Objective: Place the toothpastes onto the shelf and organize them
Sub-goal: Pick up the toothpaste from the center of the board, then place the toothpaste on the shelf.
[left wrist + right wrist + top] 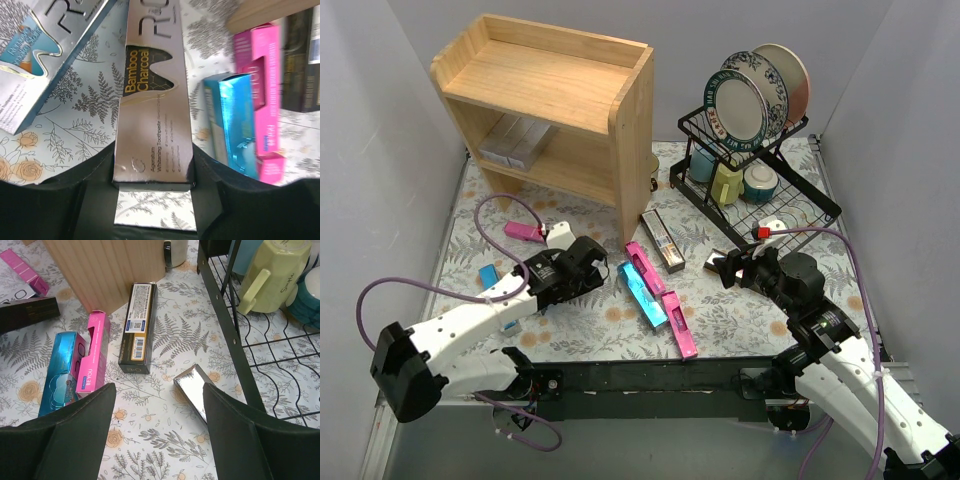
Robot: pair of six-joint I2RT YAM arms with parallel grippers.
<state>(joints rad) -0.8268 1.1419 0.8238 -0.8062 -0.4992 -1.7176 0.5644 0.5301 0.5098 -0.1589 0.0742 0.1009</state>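
My left gripper (598,272) (153,172) is shut on the near end of a brown-silver "Bamboo Charcoal" toothpaste carton (152,95), held low over the floral mat. A silver-and-teal carton (45,45) lies to its left. A teal carton (232,120) (642,293) and pink cartons (265,95) (680,323) lie to its right. My right gripper (725,268) (157,415) is open and empty above the mat. A small silver carton (197,390) lies by its right finger. A brown-gold carton (139,325) (662,240) lies by the wooden shelf (550,75). Silver cartons (510,140) sit on its lower tier.
A black wire dish rack (790,215) (235,325) with plates (740,100), a yellow mug (270,270) and bowls stands at the back right. Another pink carton (523,231) and a teal-ended carton (488,274) lie at the left by my left arm. Grey walls enclose the table.
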